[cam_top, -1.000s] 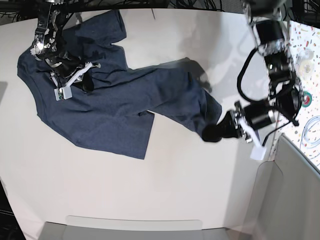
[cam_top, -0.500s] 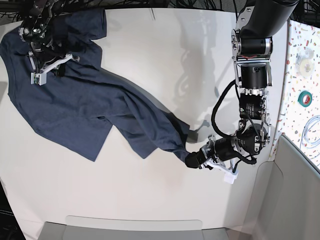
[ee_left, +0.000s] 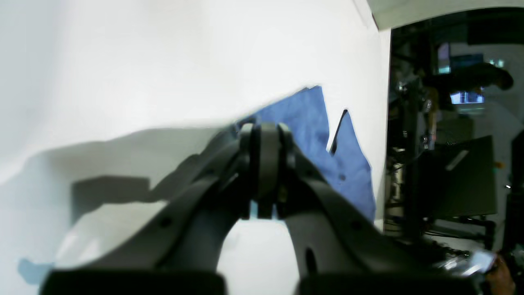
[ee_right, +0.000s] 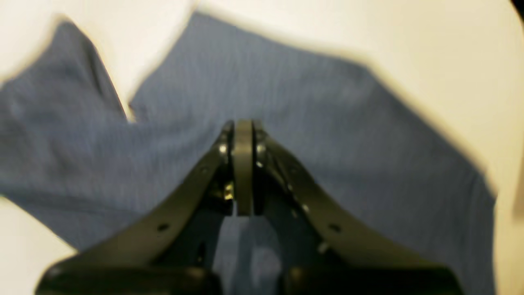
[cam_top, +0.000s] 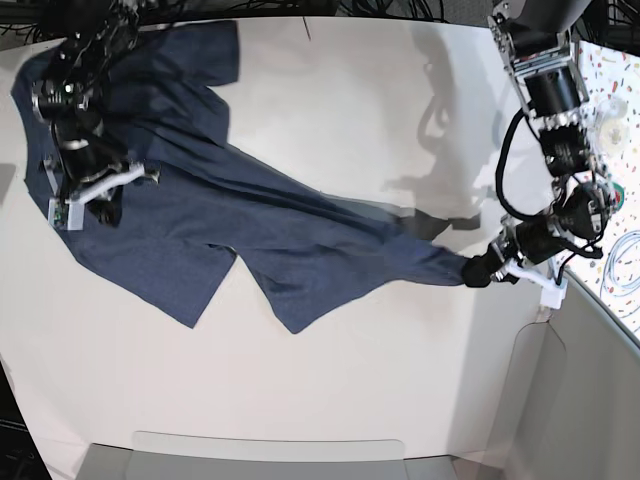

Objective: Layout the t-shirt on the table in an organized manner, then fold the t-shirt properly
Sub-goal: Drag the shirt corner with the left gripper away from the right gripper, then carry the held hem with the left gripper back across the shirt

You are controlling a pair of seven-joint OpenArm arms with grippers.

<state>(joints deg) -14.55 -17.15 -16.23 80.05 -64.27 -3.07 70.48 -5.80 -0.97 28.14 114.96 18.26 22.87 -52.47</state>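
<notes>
Both our grippers have their jaws pressed together, but only the left one holds cloth. Our left gripper (cam_top: 478,273), at the right of the base view, pinches the stretched-out tip of the t-shirt (cam_top: 200,215); its wrist view shows the fingers (ee_left: 264,164) closed with blue fabric running away beyond them. Our right gripper (cam_top: 95,190), at the far left, is empty and raised above the shirt's body, and its wrist view shows the fingertips (ee_right: 242,164) shut over a broad spread of navy cloth.

Outward from there, the shirt lies across the far-left part of the table (cam_top: 350,400), one sleeve toward the far edge, a long tongue of fabric drawn rightward to our left gripper.

Half a second ago that gripper sat nearer and more central; it has now swung out right and slightly farther, and the twisted strand has lengthened and flattened. We judge the layout step is under way: the shirt is being tensioned open, but folds remain, so folding cannot yet begin
</notes>
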